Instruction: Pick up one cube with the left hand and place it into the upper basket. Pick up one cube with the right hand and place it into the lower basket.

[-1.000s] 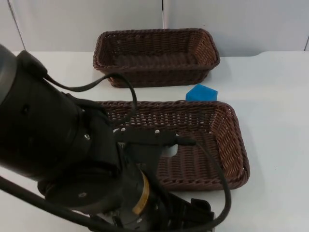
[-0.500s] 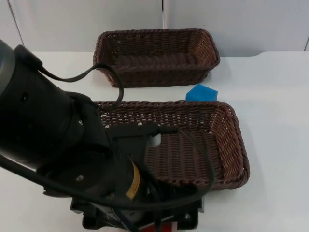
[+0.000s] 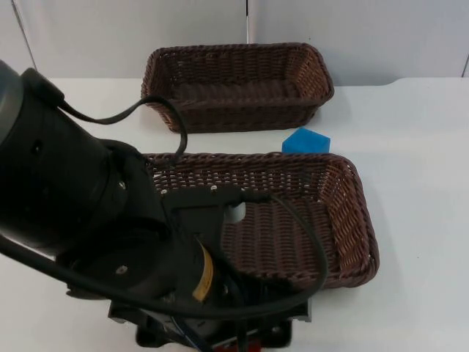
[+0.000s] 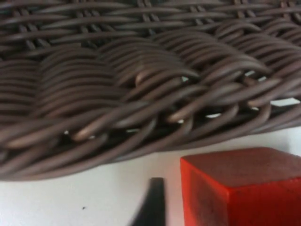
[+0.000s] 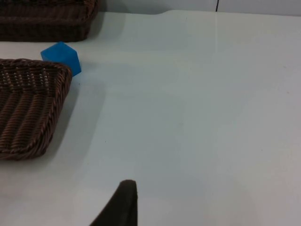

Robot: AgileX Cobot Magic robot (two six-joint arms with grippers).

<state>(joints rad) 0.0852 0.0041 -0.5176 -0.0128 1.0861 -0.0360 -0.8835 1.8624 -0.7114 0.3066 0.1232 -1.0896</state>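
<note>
- The lower basket [image 3: 352, 220] and upper basket [image 3: 238, 81] stand apart, with the blue cube [image 3: 306, 140] between them.
- The left gripper [image 3: 220, 339] should straddle the red cube [image 4: 244, 188] squarely before closing; its fingers are apart.
- The red cube lies just beside one fingertip, near the lower basket's wall.
- The right arm waits.
</note>
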